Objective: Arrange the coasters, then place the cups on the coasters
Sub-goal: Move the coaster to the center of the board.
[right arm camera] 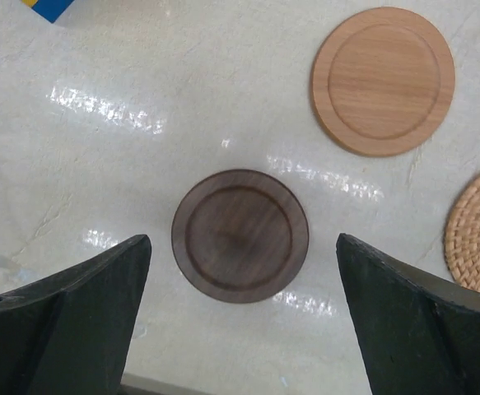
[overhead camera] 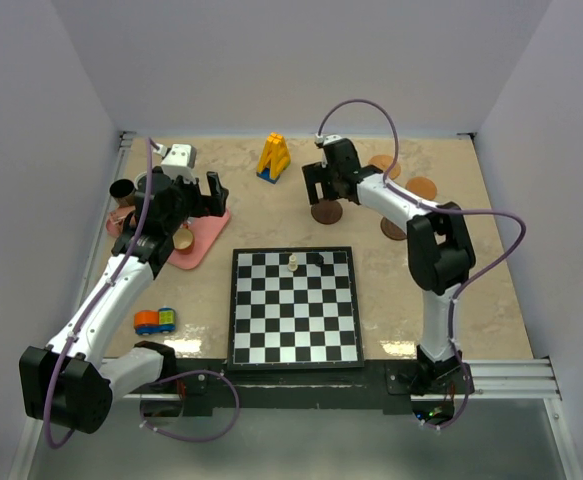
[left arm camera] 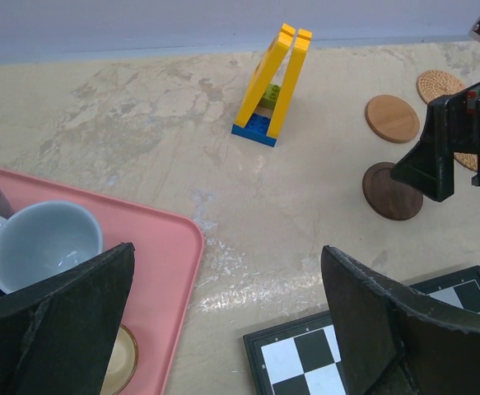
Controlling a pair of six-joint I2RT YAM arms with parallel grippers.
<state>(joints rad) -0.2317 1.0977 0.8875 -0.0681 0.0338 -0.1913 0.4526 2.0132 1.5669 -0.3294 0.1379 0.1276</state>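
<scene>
— What sort of place is this?
— A robot lab bench, not a home. Plain white walls (overhead camera: 301,60) box in one table (overhead camera: 241,210). A left arm (overhead camera: 106,295) and a right arm (overhead camera: 436,250) are bolted to a metal rail (overhead camera: 511,372), and a purple cable (overhead camera: 359,102) loops loose.
— Anything homely?
— Only props: a chessboard (overhead camera: 293,320), toy blocks (overhead camera: 273,155), a pink tray (overhead camera: 199,248), coasters (overhead camera: 326,211).

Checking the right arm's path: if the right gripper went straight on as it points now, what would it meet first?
Probably the dark brown coaster, centred under the open right gripper; how far below is unclear.
</scene>
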